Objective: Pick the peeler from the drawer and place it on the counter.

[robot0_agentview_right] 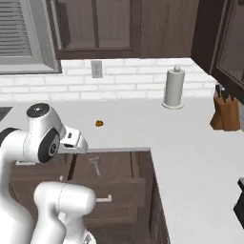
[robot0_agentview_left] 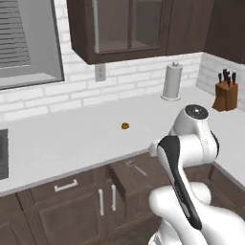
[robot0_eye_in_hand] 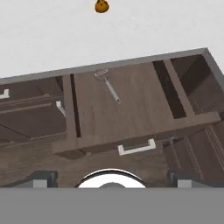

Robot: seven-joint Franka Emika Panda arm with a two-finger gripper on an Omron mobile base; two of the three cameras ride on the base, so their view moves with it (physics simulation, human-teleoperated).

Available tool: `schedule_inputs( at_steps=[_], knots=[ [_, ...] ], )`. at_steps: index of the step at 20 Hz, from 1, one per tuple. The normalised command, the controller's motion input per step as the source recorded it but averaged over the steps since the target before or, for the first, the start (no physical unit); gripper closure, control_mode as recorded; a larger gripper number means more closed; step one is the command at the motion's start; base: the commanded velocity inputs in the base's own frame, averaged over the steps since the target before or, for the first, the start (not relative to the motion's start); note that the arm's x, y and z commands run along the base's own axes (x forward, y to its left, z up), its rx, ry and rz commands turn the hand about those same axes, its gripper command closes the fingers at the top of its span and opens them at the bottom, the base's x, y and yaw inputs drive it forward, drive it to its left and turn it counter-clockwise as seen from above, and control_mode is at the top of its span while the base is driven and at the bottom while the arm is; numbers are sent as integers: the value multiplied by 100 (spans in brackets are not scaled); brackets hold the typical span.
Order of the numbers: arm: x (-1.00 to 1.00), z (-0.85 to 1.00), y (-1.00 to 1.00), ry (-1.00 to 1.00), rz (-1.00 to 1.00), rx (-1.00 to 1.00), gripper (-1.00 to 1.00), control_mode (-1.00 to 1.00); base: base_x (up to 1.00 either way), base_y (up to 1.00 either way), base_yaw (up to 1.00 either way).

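The end effector (robot0_eye_in_hand: 112, 181), spread wide and empty, hung above the open drawer (robot0_eye_in_hand: 131, 109), so reaching down to the peeler (robot0_eye_in_hand: 108, 85) near the drawer's back edge seemed next.

We see the peeler (robot0_agentview_right: 96, 165) lying in the open drawer (robot0_agentview_right: 119, 178), at six o'clock from the small orange thing (robot0_agentview_right: 99, 123).

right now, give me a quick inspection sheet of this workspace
surface: white counter, mostly bare
job's things: drawer pulled open; peeler lies flat inside near the back, head toward the counter edge, untouched
clutter: small orange-brown object on the counter
grippers: gripper above the open drawer, jaws wide open, holding nothing
cables: nothing seen
surroundings: paper towel roll, knife block, wall outlet, upper cabinets, window
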Motion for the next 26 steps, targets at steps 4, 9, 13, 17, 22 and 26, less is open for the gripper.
schedule_inputs(
  at_steps=[4,9,13,17,22,26],
  knots=[
    [0,0,0,0,0,0,-100,100,-100,84,-57],
    [0,0,0,0,0,0,-100,100,-61,83,-66],
    [0,0,0,0,0,0,-100,100,-13,77,-71],
    [0,0,0,0,0,0,-100,100,0,77,-72],
    [0,0,0,0,0,0,-100,100,0,93,-64],
    [0,0,0,0,0,0,-100,100,0,100,-46]
  ],
)
